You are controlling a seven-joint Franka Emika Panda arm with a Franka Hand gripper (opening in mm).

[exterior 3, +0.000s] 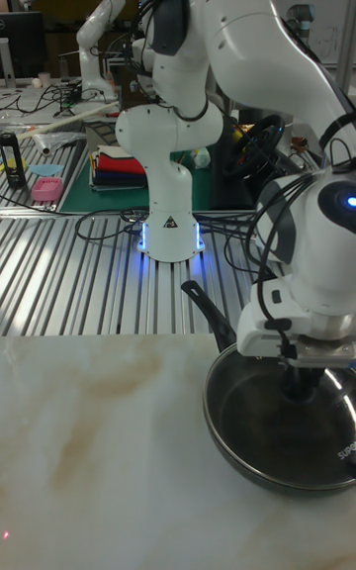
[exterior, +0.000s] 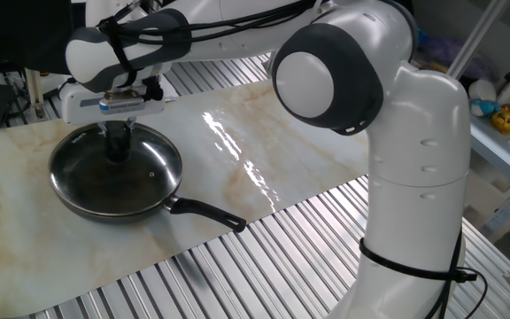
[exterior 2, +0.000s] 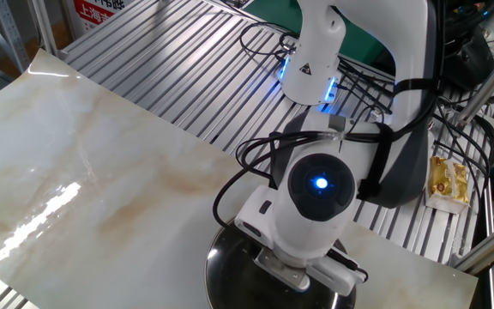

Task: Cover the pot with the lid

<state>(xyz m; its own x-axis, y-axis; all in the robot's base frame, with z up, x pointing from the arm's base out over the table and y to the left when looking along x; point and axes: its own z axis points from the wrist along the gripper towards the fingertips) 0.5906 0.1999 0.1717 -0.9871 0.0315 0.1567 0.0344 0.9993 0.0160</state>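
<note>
Gripping lid [exterior: 127,161] knob, hand [exterior: 117,142] above pot [exterior: 82,202]

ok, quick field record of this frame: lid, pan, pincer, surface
lid: glass lid sits on the frying pan, rims look aligned
knob: black knob at lid centre, between the pincer's fingers
pincer: pincer directly above the lid, at the knob; grip state not clear
pan handle: handle points toward the slatted metal table edge
surface: marble-pattern board on slatted metal table
task: pan appears covered
</note>
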